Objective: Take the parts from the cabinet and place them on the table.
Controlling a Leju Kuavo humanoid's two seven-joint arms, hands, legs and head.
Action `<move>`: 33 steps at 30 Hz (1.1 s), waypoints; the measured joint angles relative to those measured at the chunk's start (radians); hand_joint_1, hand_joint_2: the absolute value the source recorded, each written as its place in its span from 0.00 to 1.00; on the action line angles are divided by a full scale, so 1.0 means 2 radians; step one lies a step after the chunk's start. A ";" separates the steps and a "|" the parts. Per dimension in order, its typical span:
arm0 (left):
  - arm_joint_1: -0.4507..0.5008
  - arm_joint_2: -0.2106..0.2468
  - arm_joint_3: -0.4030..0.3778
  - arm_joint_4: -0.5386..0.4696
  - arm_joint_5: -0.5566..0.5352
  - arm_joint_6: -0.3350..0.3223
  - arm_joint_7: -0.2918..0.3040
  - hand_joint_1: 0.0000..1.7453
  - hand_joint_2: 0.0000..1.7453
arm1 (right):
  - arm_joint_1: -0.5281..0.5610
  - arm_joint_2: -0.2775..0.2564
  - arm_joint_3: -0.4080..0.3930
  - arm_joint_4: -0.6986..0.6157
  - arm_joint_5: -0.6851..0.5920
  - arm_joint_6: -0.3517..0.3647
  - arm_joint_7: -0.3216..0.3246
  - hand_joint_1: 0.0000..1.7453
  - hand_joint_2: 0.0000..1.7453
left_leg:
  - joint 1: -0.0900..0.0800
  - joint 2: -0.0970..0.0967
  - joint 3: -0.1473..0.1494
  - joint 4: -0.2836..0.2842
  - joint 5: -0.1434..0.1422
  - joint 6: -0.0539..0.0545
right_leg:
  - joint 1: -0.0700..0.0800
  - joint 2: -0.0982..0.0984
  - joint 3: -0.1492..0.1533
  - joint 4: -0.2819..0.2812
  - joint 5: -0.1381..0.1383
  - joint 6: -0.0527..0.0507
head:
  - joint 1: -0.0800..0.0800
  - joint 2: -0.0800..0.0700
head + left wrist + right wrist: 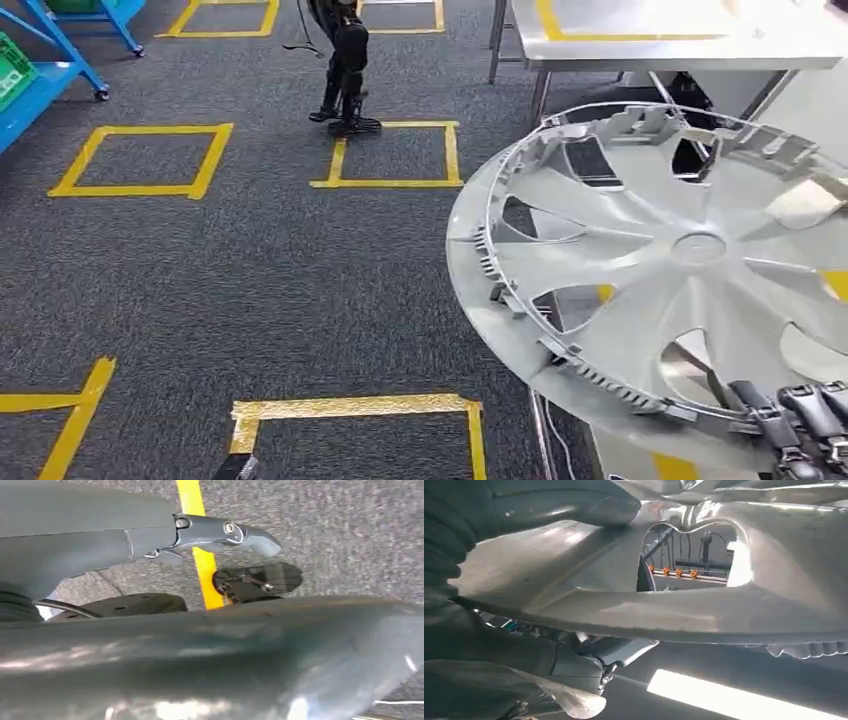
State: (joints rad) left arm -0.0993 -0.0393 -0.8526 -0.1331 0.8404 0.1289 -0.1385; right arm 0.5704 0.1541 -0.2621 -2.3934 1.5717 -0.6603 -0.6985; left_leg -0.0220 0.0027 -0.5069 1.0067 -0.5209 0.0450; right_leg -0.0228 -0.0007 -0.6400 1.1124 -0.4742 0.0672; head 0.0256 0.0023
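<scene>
The right hand [800, 420] grasps the silver wheel cover [660, 270] by its near rim, holding it up, tilted, short of the steel table [680, 45]. The left hand's [150, 535] grasp I cannot tell.

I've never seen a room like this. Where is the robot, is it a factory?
Probably a workshop or robot test floor: grey carpet marked with yellow tape squares, a metal table, a blue cart, and a silver wheel cover held in the right hand.
</scene>
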 joint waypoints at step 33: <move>0.000 0.001 -0.009 0.000 0.000 -0.004 -0.009 0.00 0.00 | 0.002 0.000 -0.001 -0.002 0.000 0.000 0.000 1.00 1.00 | -0.004 0.000 -0.003 0.005 -0.007 -0.010 | 0.004 0.000 0.023 -0.033 -0.008 -0.020 | 0.001 0.000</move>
State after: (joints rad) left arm -0.0988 -0.0381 -0.8701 -0.1335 0.8412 0.1217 -0.1556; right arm 0.5743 0.1541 -0.2636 -2.3972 1.5713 -0.6603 -0.6977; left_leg -0.0297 0.0031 -0.5124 1.0161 -0.5340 0.0259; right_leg -0.0143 -0.0006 -0.5946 1.0461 -0.4901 0.0262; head 0.0275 0.0023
